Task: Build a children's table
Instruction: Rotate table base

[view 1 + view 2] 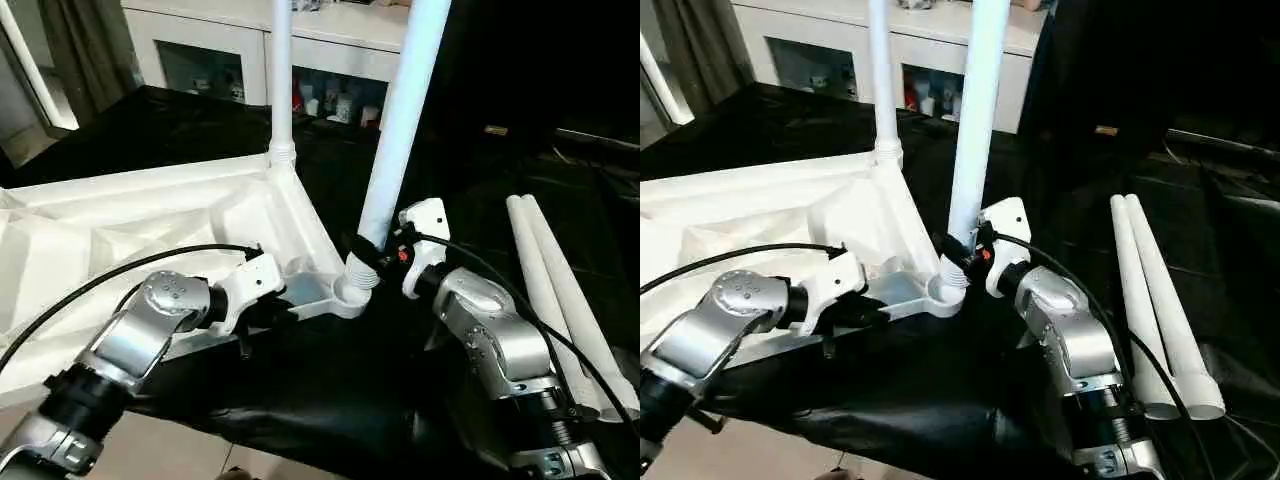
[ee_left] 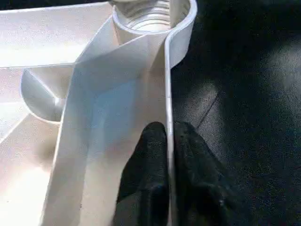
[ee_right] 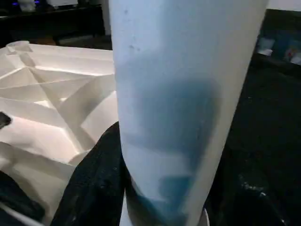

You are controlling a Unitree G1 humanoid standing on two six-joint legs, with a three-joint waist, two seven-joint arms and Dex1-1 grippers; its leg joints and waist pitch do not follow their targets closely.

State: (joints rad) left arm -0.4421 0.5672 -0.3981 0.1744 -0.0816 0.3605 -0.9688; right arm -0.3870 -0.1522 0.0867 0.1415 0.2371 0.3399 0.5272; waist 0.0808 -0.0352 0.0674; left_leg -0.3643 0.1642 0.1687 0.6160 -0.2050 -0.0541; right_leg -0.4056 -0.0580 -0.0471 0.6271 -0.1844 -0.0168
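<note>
Left eye view: table top (image 1: pixel 120 225) lies underside-up – one leg (image 1: pixel 282 80) stands in its far corner, right gripper (image 1: pixel 385 250) clamps a second leg (image 1: pixel 400 130) entering the near socket (image 1: pixel 355 290), left gripper (image 2: pixel 168 141) pinches the top's rim beside it – two spare legs (image 1: pixel 560 290) unfitted.

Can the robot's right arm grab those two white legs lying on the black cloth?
Probably yes, but not now: the right gripper is shut on the leg standing in the corner socket. The two loose legs lie unblocked beside that arm.
</note>
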